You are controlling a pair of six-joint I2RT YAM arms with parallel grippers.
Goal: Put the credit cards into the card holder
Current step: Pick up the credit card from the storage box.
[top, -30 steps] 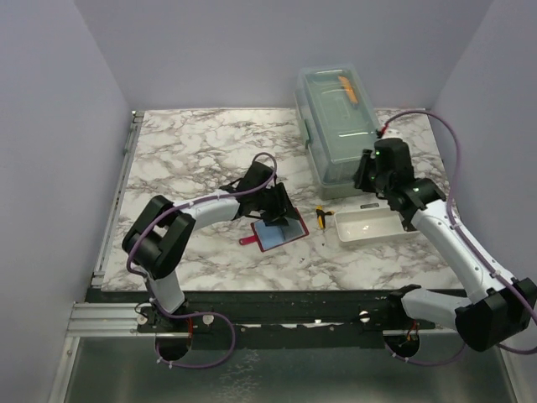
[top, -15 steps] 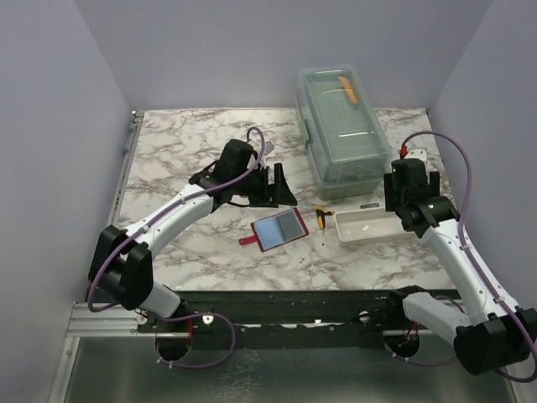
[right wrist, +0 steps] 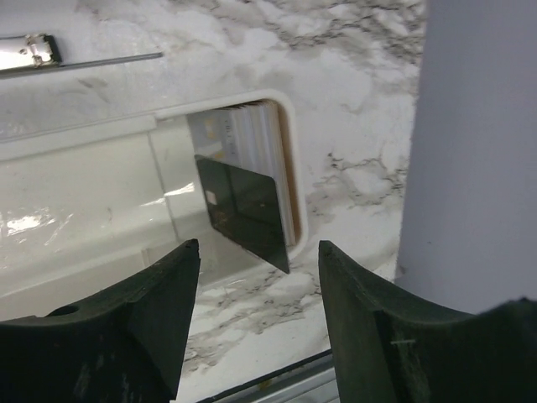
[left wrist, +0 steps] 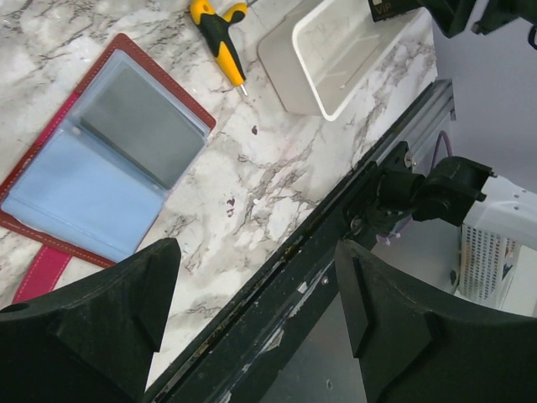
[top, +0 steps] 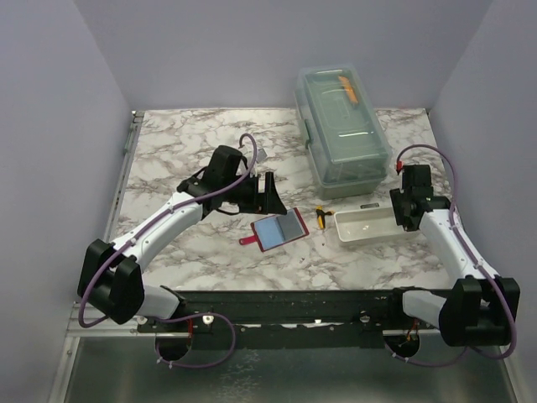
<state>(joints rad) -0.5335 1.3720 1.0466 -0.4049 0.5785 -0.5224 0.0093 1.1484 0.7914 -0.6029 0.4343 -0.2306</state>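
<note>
The red card holder (top: 278, 231) lies open on the marble in front of the left arm. A grey card shows in one clear sleeve of the card holder (left wrist: 126, 50); the other sleeve looks blue. My left gripper (top: 274, 196) hovers just behind and left of it, open and empty, in the left wrist view (left wrist: 256, 311) too. Several credit cards (right wrist: 252, 138) stand on edge in the right end of the white tray (right wrist: 218, 105), a dark card (right wrist: 243, 210) leaning in front. Above them my right gripper (right wrist: 258, 319) is open and holds nothing.
A yellow-handled screwdriver (top: 321, 217) lies between the card holder and the white tray (top: 365, 225). A clear plastic box (top: 340, 126) stands behind the tray. A metal clip (right wrist: 29, 50) lies beyond the tray. The purple wall (right wrist: 470, 151) is close on the right.
My left gripper has let go at the card holder, opened and pulled back to the left. My right arm swung from beside the clear box to the tray's right end and opened.
</note>
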